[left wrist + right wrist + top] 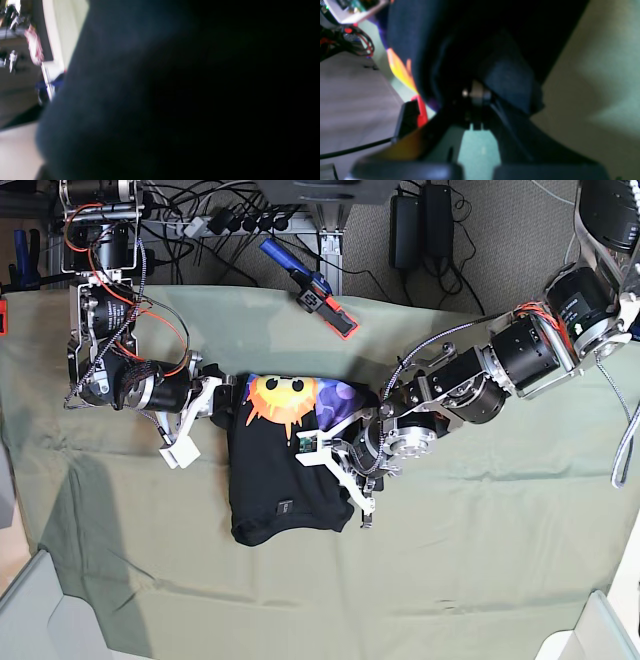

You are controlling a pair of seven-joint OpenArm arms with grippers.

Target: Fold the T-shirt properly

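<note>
Pale green table cloth under everything in the base view, T-shirt bunched mid-table, sun print up top. Left wrist: mostly dark cloth. Right wrist: right gripper pinching black fabric; left gripper clenched on the other edge. Best carried over level, both edges taut, then released together.
</note>
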